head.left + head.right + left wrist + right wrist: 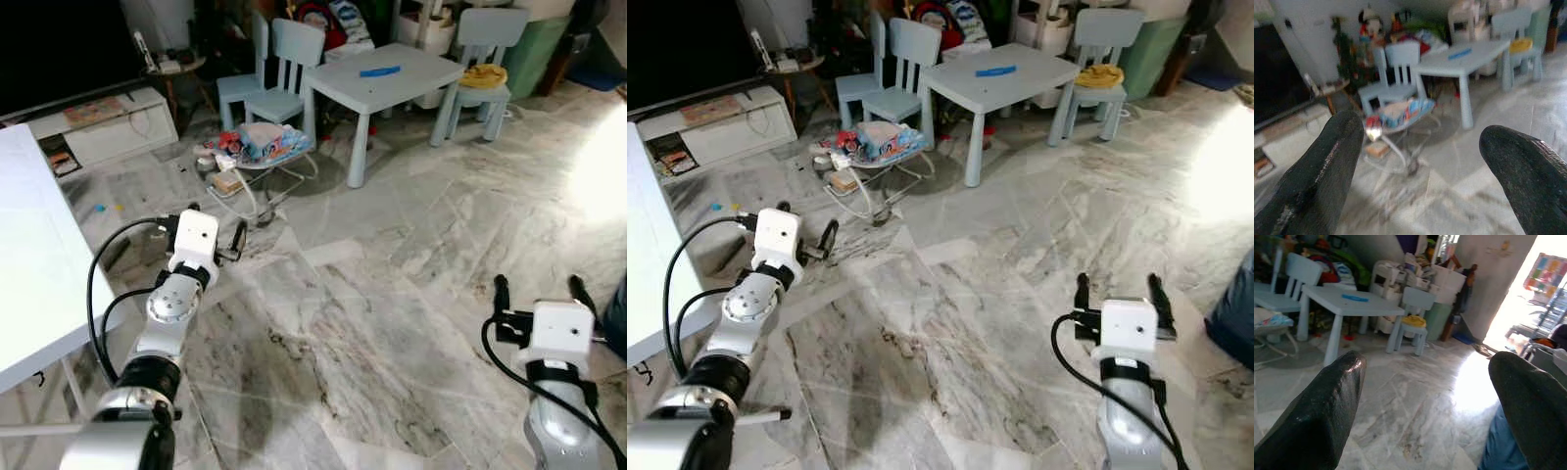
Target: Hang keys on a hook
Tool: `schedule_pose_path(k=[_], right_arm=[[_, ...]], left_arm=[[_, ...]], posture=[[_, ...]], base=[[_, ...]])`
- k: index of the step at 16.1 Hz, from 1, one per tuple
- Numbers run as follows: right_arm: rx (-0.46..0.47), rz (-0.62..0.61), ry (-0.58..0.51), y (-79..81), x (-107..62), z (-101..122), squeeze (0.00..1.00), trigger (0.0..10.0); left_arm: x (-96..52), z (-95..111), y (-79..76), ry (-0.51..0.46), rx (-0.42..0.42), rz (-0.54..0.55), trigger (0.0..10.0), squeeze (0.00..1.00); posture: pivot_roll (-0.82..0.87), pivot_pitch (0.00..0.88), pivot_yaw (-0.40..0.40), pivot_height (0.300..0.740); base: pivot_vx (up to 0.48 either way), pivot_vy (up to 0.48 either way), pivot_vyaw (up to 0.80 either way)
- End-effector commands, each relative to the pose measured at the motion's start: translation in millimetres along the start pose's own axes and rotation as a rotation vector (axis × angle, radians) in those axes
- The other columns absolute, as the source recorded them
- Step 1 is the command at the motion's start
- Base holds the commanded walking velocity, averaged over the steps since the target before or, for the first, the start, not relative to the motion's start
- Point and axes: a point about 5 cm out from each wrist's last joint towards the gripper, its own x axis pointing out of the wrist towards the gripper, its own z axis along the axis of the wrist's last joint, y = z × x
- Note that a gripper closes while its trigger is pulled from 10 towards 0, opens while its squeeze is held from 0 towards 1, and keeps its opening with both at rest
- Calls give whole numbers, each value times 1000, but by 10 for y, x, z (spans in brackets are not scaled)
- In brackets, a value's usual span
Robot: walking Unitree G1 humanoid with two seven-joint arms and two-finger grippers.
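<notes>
The left gripper (pixel 214 223) and the right gripper (pixel 538 291) are both released and hold nothing, above the marble floor (pixel 392 284).

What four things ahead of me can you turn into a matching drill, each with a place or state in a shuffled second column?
Things:
1. blue object
2. yellow item
3. baby bouncer
4. left gripper

Places or states:
A. on the marble floor beside the small table
B. open, held over the floor, holding nothing
C. lying on top of the small table
D. on the seat of a small chair

Pairs: 1-C, 2-D, 3-A, 4-B
</notes>
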Motion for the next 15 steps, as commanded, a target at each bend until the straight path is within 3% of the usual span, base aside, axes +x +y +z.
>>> schedule_pose_path(k=[1, 2, 3, 6, 11, 13, 15], right_arm=[[20, -29, -25, -12, 12, 138, 953, 2471], [54, -50, -42, -33, 32, 218, 0, 0], [61, -67, -49, -54, 75, 277, 0, 0], [84, -98, -39, -74, 104, 365, 0, 0], [139, -75, -35, 22, 30, 450, 0, 0], [142, -38, -106, 83, 72, 653, 0, 0], [145, -17, -155, 134, 128, 797, 0, 0]], left_arm=[[-15, 61, -88, -56, -17, -9, 4980, 1000], [-17, 100, -164, -86, -55, -14, 0, 729], [-11, 128, -222, -100, -80, -27, 0, 0], [45, 230, -258, -124, -92, -38, 0, 0], [134, 452, -280, -196, -116, -32, 0, 0], [194, 706, -352, -286, -135, -52, 0, 0], [237, 825, -364, -321, -142, -54, 0, 0]], posture=[[-60, 0, 24, 740], [-62, 0, 28, 740], [-66, 0, 33, 740], [-67, 0, 39, 740], [-70, 0, 53, 740], [-65, 0, 59, 740], [-62, 0, 64, 740]], base=[[0, 0, 0], [0, 0, 0], [0, 0, 0], [0, 0, 0], [0, 0, 0], [0, 0, 0], [0, 0, 0]])
